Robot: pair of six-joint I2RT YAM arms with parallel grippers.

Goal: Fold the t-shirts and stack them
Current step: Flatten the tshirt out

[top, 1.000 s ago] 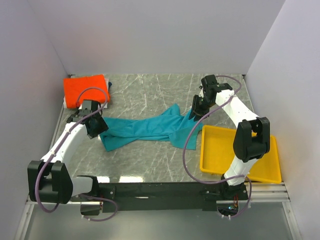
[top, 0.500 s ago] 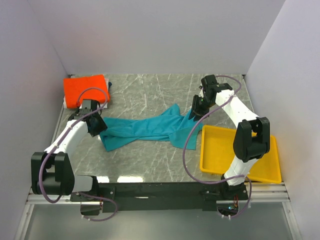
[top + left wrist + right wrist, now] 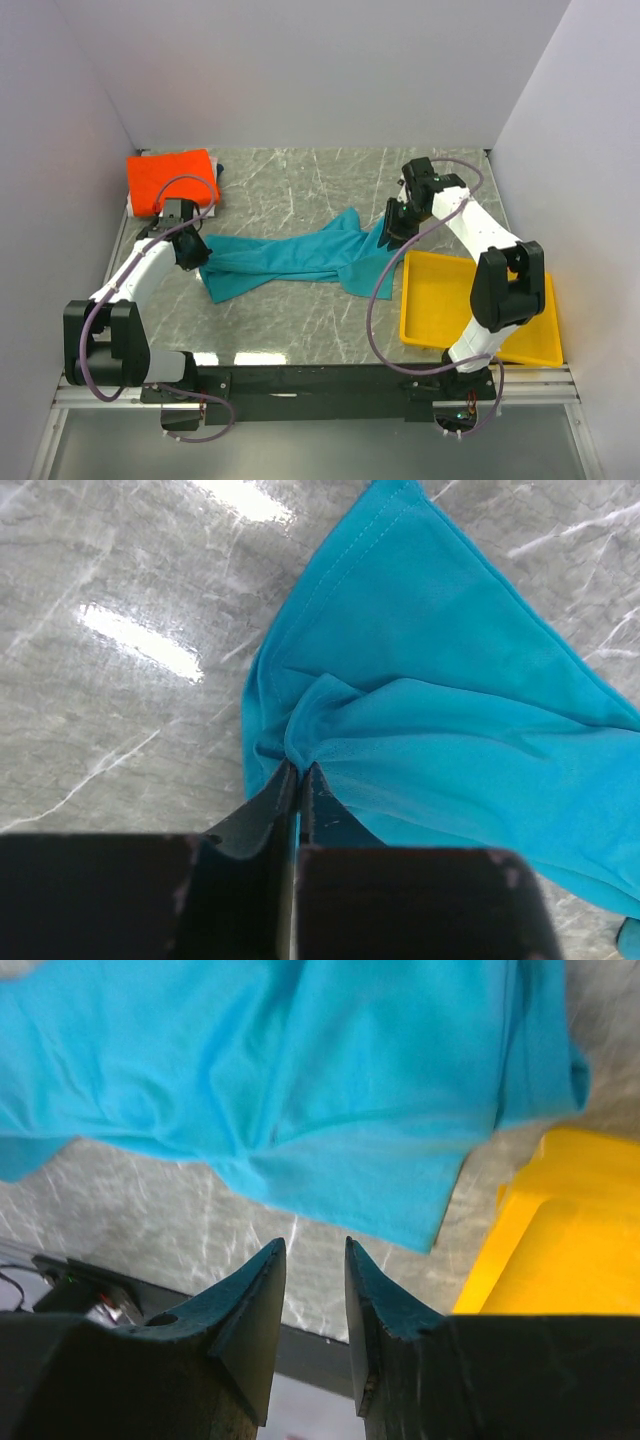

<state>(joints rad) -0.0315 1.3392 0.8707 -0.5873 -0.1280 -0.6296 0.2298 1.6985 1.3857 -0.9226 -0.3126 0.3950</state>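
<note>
teal t-shirt (image 3: 290,258) sits mid-table, strung out long. long axis left-to-right, right end angling bit toward far wall, close to yellow tray (image 3: 440,300). left gripper (image 3: 298,777) pinched tight on bunched fold at shirt's left end. right gripper (image 3: 312,1260) jaws apart, nothing between, by right end. orange t-shirt (image 3: 172,178) folded, far-left corner. grey marble table (image 3: 290,190), plain white walls (image 3: 300,70) all round.

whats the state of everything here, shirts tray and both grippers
teal t-shirt: unfolded, bunched lengthwise on the table
orange-red t-shirt: folded, far left corner
yellow tray: no shirt in it
left gripper: shut on the teal t-shirt, left end
right gripper: open, holding nothing
</note>
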